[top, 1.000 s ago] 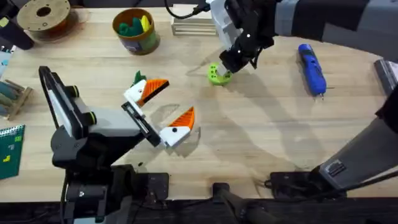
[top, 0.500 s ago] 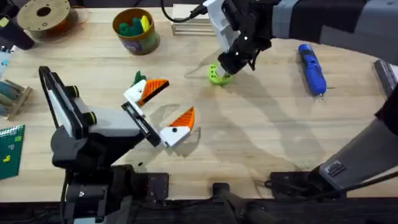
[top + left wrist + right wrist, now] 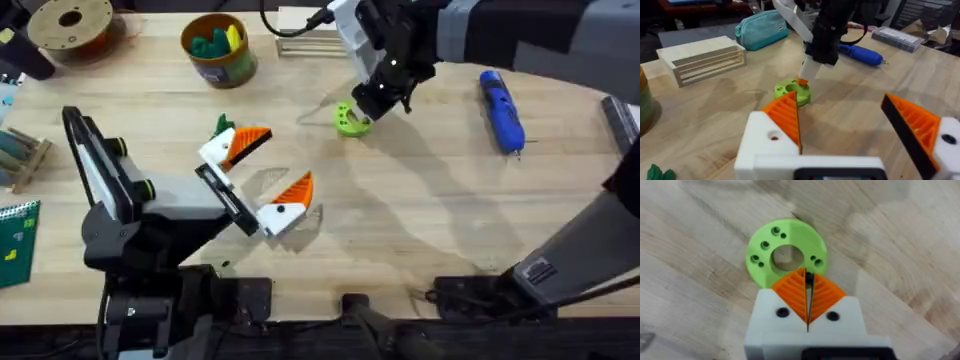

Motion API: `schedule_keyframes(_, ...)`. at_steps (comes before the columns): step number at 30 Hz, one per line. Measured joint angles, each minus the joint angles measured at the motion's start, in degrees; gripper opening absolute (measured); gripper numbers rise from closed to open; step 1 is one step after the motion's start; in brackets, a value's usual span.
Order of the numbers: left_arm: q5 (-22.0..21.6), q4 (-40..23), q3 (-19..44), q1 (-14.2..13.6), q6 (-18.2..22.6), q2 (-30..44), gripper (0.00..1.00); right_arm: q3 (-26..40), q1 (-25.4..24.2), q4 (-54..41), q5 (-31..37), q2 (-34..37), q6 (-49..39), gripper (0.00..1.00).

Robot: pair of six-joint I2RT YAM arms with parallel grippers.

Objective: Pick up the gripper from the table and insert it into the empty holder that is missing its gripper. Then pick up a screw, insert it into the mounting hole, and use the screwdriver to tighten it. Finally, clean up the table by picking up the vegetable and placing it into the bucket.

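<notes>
My left gripper stands open at centre-left. Its two white holder blocks each carry an orange wedge; which one is the task's gripper I cannot tell. My right gripper hangs right over a lime-green ring. It is shut, with a small dark screw pinched at the tips of its pads, just above the ring. The blue screwdriver lies at the far right. A dark-green vegetable lies beside the left gripper's far finger. The yellow bucket stands at the back.
A brown filament spool sits at the back left. A slatted wooden rack stands behind the ring, and a teal pouch lies beyond it. Green and yellow pieces lie in the bucket. Bare wood stretches between the ring and the screwdriver.
My right gripper has stayed in nearly the same place over the lime-green ring. The left arm has not moved.
</notes>
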Motion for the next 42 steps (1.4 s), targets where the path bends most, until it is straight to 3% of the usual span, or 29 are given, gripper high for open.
schedule_keyframes(7, 0.0, 0.0, 0.0, 0.0, 0.0, 0.0, 0.995, 1.1, 0.0, -3.9, 0.0, -0.2, 0.0, 0.006)
schedule_keyframes(11, 0.0, 0.0, 0.0, 0.0, 0.0, 0.0, 0.996, 4.0, 0.0, -10.7, 0.1, -1.2, 0.0, 0.006)
schedule_keyframes(21, 0.0, 0.0, 0.0, 0.0, 0.0, 0.0, 0.995, 19.3, 1.2, -19.6, 0.3, -3.7, 0.0, 0.006)
schedule_keyframes(26, 0.0, 0.0, 0.0, 0.0, 0.0, 0.0, 0.996, 23.9, 2.7, -20.9, 0.3, -3.8, 0.0, 0.006)
schedule_keyframes(35, 0.0, 0.0, 0.0, 0.0, 0.0, 0.0, 0.996, 23.9, 3.0, -23.2, 0.3, -3.7, 0.4, 0.006)
schedule_keyframes(42, 0.0, 0.0, 0.0, 0.0, 0.0, 0.0, 0.996, 18.9, 2.8, -24.1, 0.3, -3.7, 0.7, 0.006)
